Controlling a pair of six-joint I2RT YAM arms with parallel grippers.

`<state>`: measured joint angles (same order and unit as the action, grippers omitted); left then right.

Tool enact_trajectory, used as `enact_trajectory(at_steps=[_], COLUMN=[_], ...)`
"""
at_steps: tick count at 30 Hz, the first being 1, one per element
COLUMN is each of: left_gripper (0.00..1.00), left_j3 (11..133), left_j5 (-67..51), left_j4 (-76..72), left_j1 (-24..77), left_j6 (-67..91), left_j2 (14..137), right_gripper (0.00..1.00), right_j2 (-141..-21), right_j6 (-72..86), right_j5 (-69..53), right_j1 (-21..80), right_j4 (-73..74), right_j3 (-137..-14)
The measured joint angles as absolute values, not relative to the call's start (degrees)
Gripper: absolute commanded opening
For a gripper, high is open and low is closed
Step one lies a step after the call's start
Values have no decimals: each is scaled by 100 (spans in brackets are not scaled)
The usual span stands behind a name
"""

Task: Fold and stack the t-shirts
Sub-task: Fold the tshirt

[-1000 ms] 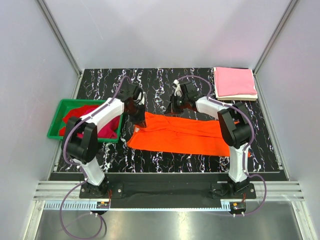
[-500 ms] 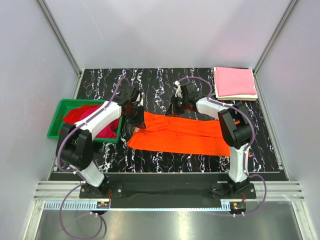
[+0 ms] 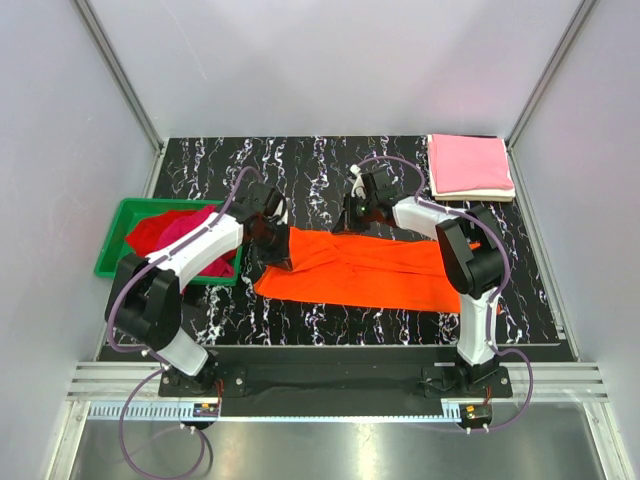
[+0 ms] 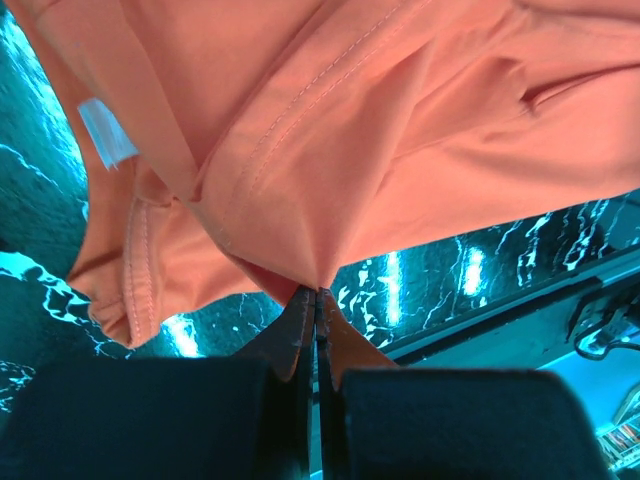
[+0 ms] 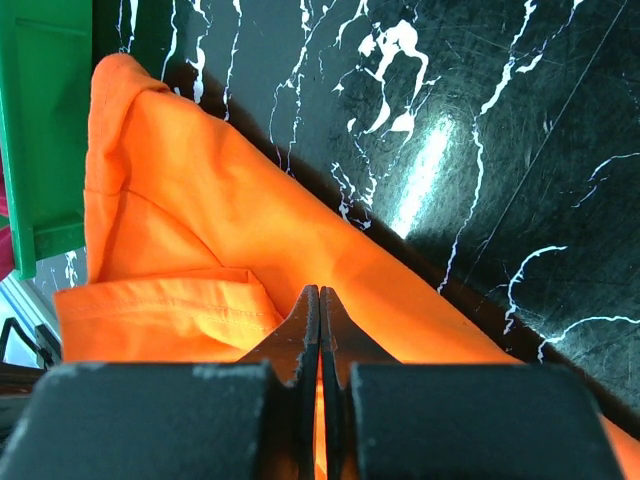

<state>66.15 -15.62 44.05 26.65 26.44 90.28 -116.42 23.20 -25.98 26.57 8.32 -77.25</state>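
The orange t-shirt is lying across the middle of the table. The left gripper and right gripper are pinching thin folds at its left end and far edge, respectively. Such shallow pinches are probably risking the cloth slipping out and skewing the fold.

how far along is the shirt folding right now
Done: the pink shirt sits folded on the cream-white shirt at the far right corner. In hand: the orange shirt lies flat, the left end effector shut on its left end and the right end effector on its far edge. Left: the red shirt and magenta shirt, bunched in the green bin.
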Motion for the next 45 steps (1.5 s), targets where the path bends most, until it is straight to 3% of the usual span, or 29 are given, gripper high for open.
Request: enact_trajectory(at_steps=[10,18,19,20,22,23,26,28,32,45], left_gripper=[0,0,2,12,24,38,45,46,49,50], left_j3=[6208,6208,6208,6208,6208,6208,6222,6272,6587,6650], left_j5=[-1273,-1000,-987,-978,-963,-954,-873,-860,-976,-1343], left_j4=[4359,4353,4353,4355,4357,4364,4397,4451,4508,4274], left_j1=[2803,2803,2803,2803,2803,2803,2797,2744,2469,2316], left_j6=[2700,2655,2648,2639,2611,2587,2536,2521,2484,2502], left_j2=[9015,9067,9091,9129,9190,9207,9214,9214,9271,9607], right_gripper=[0,0,0,0,4,7,22,32,42,45], right_j2=[-11255,-9926,-9830,-9738,-9692,-9708,-9758,-9795,-10055,-11157], right_j6=[2429,2891,2904,2917,2899,2867,2692,2519,2093,1063], right_j5=[-2215,-1262,-1253,-1262,-1341,-1459,-1778,-1973,-2351,-3245], right_j1=[2657,2602,2596,2591,2587,2587,2587,2589,2596,2659], right_j4=[976,1839,1887,1935,1977,1977,1933,1870,1820,1629], right_j3=[-7476,-6646,-6545,-6431,-6287,-6246,-6222,-6243,-6569,-7223])
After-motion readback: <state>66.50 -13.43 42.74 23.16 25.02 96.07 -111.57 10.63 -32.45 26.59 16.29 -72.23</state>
